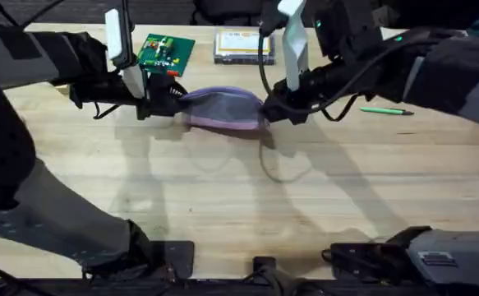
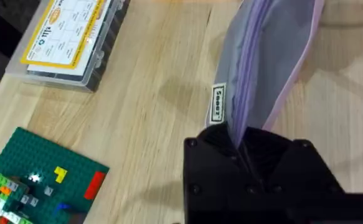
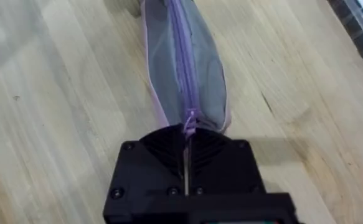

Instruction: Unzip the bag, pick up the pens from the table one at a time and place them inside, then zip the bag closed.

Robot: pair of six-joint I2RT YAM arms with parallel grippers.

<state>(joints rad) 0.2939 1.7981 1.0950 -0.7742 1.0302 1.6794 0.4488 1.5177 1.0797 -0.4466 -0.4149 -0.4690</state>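
- Lavender-grey fabric makes up the bag (image 1: 223, 108), which is held up lengthwise above the far middle of the table (image 1: 239, 197), stretched between the two arms.
- Left claw (image 1: 172, 100) grips the bag's left end; in the left wrist view its black fingers (image 2: 256, 162) are pinched together on the fabric just beyond a small white label (image 2: 218, 104).
- Right claw (image 1: 265, 113) grips the bag's right end; in the right wrist view its fingers (image 3: 169, 155) are closed to a thin slit around the zipper pull (image 3: 188, 119), where the purple zipper line (image 3: 182, 56) ends.
- Zipper teeth look joined along the whole visible length in the right wrist view, so the bag reads as zipped shut.
- One green pen (image 1: 385, 110) lies flat on the table to the right of the bag, well apart from it, just in front of the right arm.
- Green building-brick plate (image 1: 165, 52) carrying small coloured bricks sits behind the left claw, near the far edge.
- Clear plastic box (image 1: 243, 45) with a yellow label rests beyond the bag, near the far edge of the table, apart from both claws.
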